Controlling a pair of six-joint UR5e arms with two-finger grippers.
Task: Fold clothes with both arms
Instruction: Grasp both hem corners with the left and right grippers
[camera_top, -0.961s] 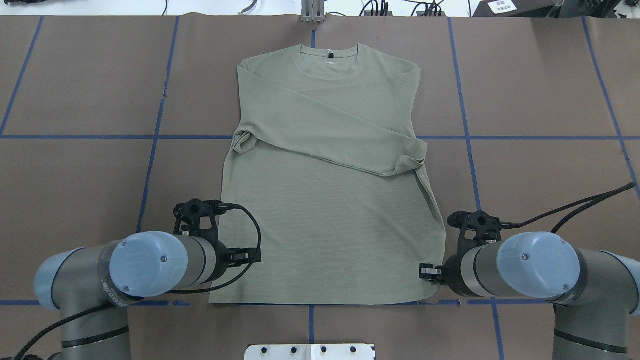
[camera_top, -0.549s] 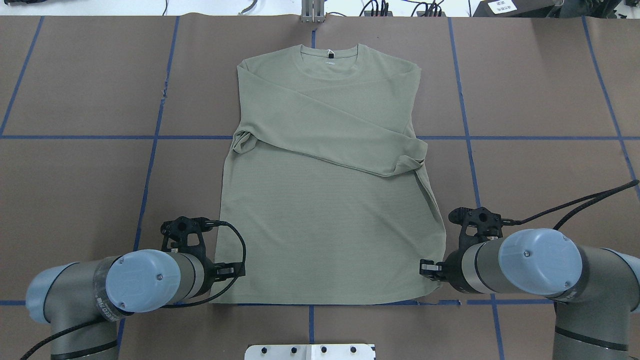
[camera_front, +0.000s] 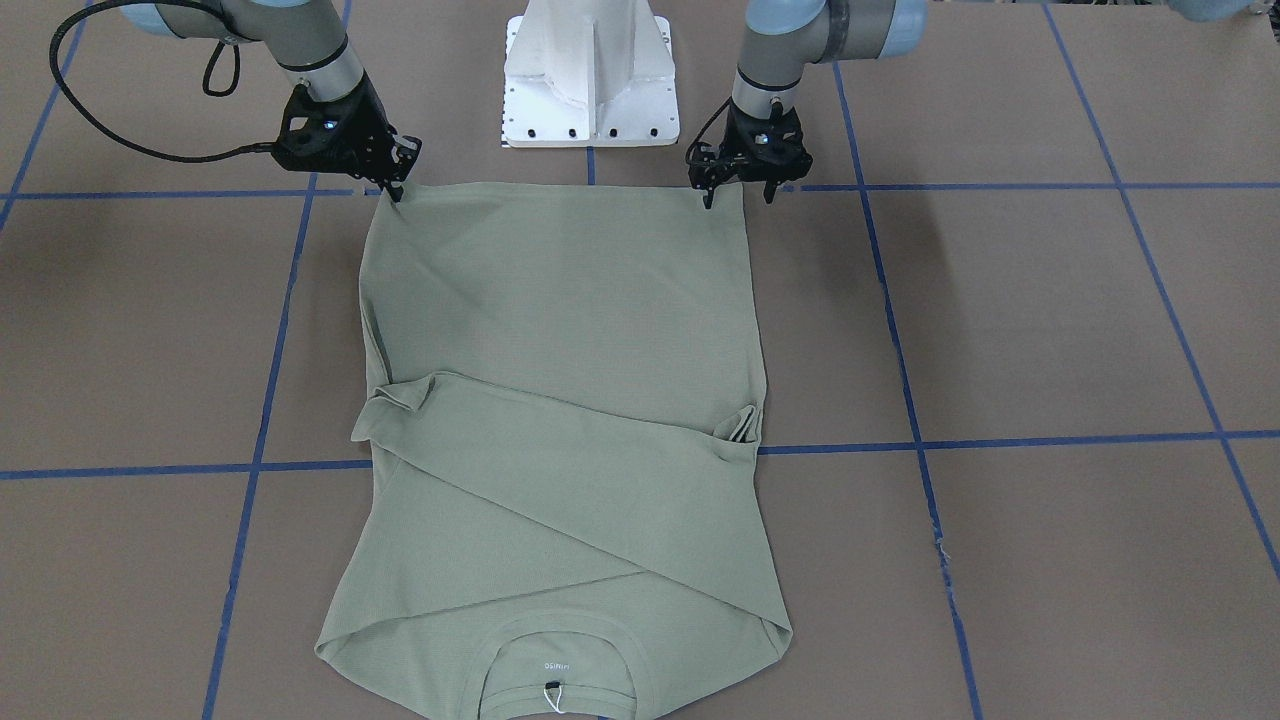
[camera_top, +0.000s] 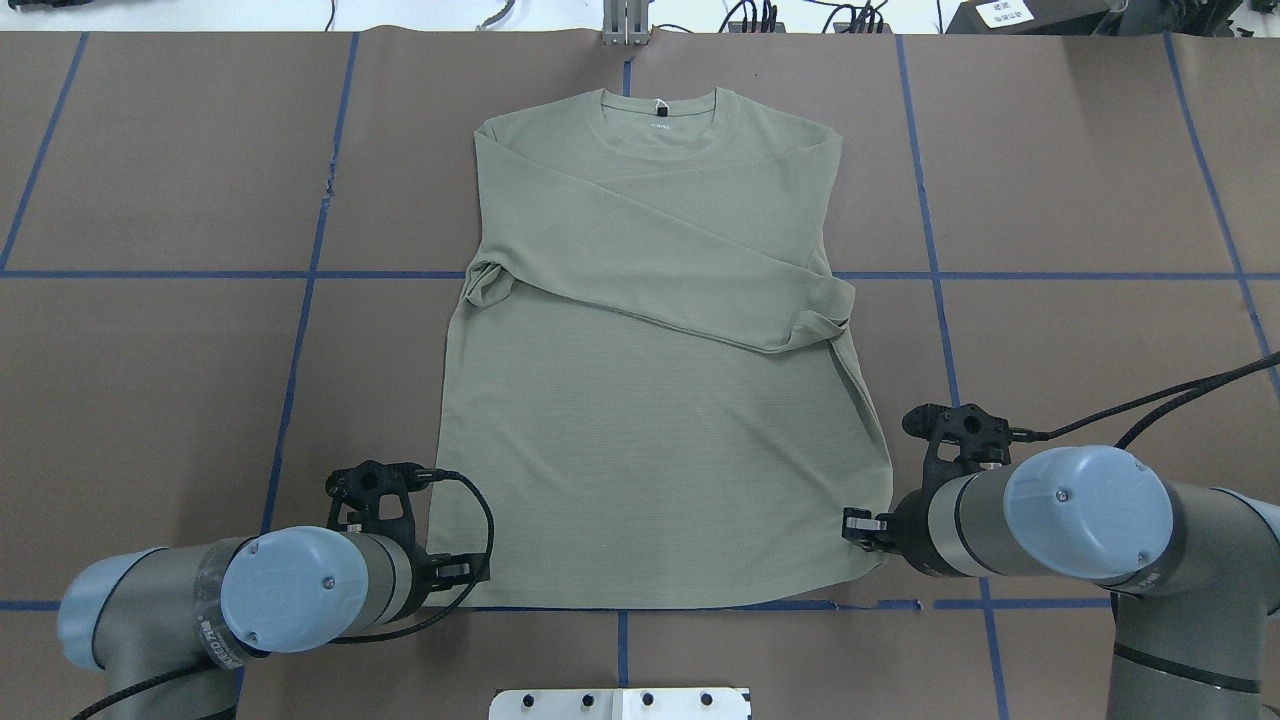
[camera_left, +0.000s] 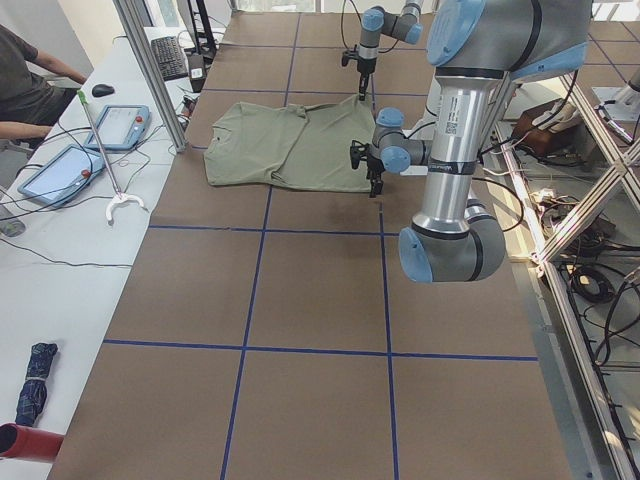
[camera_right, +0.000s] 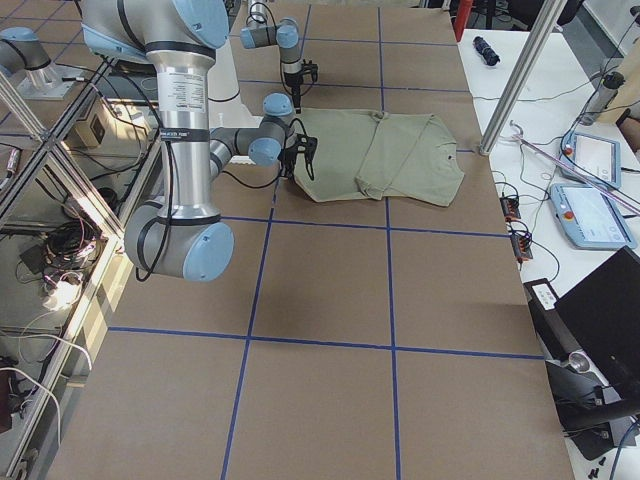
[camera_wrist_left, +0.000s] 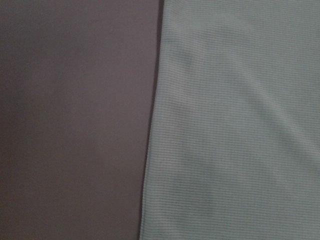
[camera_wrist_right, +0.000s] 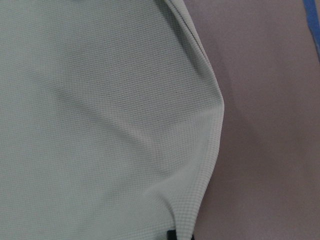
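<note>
Brown table (camera_top: 150, 400) crossed by blue tape lines (camera_top: 200, 274), white desk (camera_left: 40, 300) alongside.

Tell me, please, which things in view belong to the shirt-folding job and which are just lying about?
For the job:
- sage-green shirt, flat on the table, sleeves folded across it
- left gripper at one hem corner
- right gripper at the other hem corner

Lying about:
- white pedestal base
- tablet
- keyboard
- dark rolled bundle
</note>
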